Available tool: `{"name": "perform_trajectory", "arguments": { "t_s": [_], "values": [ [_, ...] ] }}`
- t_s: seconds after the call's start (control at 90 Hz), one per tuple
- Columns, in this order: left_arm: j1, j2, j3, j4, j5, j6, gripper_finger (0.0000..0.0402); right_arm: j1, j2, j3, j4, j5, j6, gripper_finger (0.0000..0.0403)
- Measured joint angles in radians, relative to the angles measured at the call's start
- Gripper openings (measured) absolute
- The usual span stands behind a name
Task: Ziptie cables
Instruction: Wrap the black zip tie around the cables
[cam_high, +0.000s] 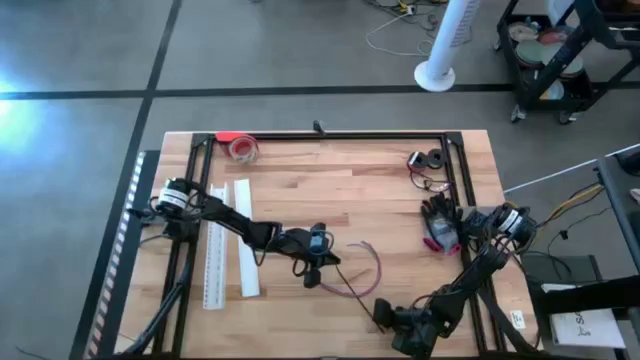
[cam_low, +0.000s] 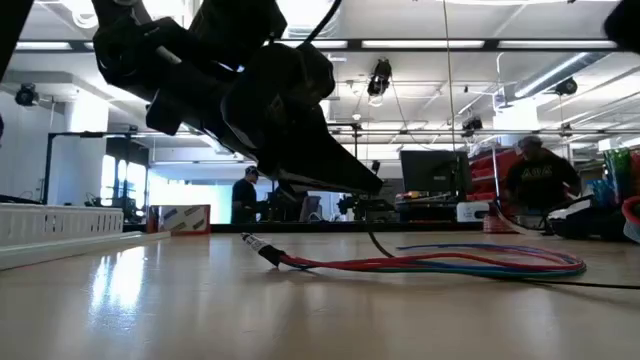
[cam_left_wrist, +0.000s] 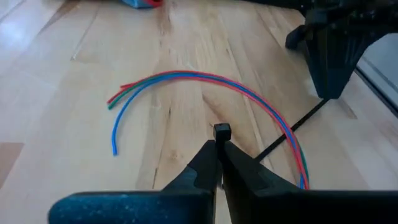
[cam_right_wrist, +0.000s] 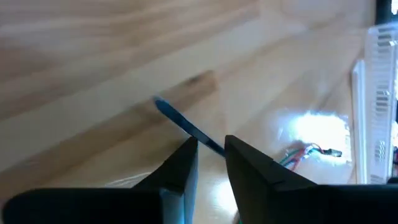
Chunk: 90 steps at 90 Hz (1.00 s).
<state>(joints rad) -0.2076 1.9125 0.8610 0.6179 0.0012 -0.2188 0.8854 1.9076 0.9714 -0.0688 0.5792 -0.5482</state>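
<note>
Just ahead of left gripper (cam_left_wrist: 219, 146), fingers together, cables (cam_left_wrist: 205, 79) arc on table; right gripper (cam_right_wrist: 211, 152) apart, possibly straddling zip tie end.

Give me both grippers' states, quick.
Left gripper: shut on what looks like a black zip tie.
Right gripper: slightly open; it is by the cables.

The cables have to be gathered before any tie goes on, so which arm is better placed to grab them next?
Probably the left. Its gripper hangs right beside the cables, fingers shut on a thin black strip that lies across them. The right gripper sits at the table's near edge, slightly open, with the black strip's end at its fingers.
</note>
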Motion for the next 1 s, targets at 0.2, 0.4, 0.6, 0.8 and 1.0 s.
{"name": "perform_trajectory", "arguments": {
  "t_s": [0.2, 0.4, 0.6, 0.8, 1.0],
  "values": [
    [-0.002, 0.002, 0.012, 0.003, 0.002, 0.004, 0.0, -0.015, 0.0, -0.001, 0.031, 0.011, -0.012, 0.0049],
    [-0.002, 0.002, 0.016, 0.001, 0.004, 0.009, 0.0, -0.051, 0.001, -0.002, 0.138, 0.041, -0.016, 0.0058],
    [-0.002, 0.002, 0.016, 0.001, 0.004, 0.021, 0.0, -0.084, 0.008, -0.002, 0.159, 0.032, 0.042, 0.0066],
    [-0.002, 0.002, 0.015, 0.002, 0.01, 0.036, 0.0, -0.102, 0.008, -0.008, 0.155, -0.019, 0.189, 0.004],
    [-0.002, 0.002, 0.015, 0.001, 0.013, 0.053, 0.0, -0.103, -0.006, 0.003, 0.167, -0.04, 0.382, 0.0003]
  ]
}}
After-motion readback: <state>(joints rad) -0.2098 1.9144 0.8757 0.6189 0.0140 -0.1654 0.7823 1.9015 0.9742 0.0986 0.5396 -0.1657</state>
